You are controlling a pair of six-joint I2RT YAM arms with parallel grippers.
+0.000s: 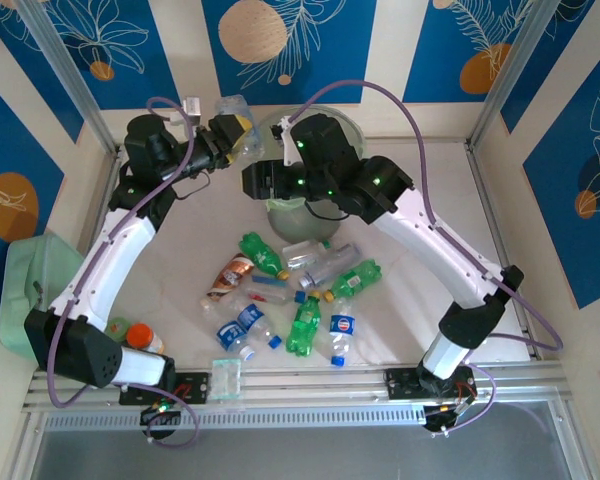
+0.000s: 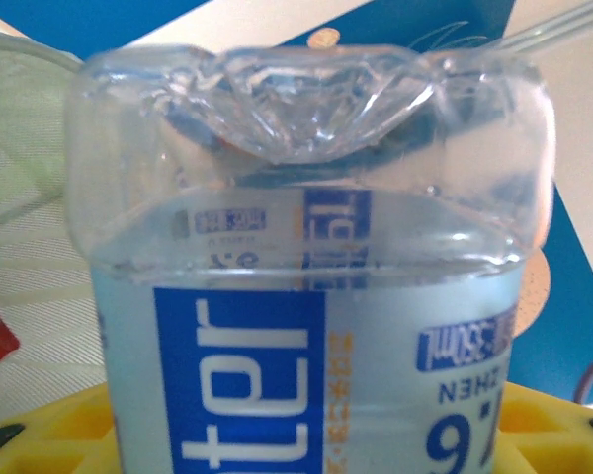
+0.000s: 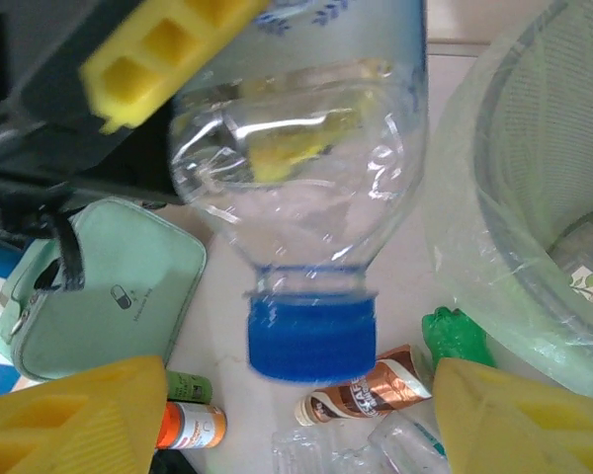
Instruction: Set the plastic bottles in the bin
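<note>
Left gripper [image 1: 234,131]: jaws clamped on clear bottle [image 2: 306,296], near bin [image 3: 534,197].
Right gripper [image 3: 301,373]: jaws open, flanking the bottle's blue cap [image 3: 311,336].

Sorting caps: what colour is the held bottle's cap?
Blue: the cap of the bottle, best in the right wrist view.
</note>
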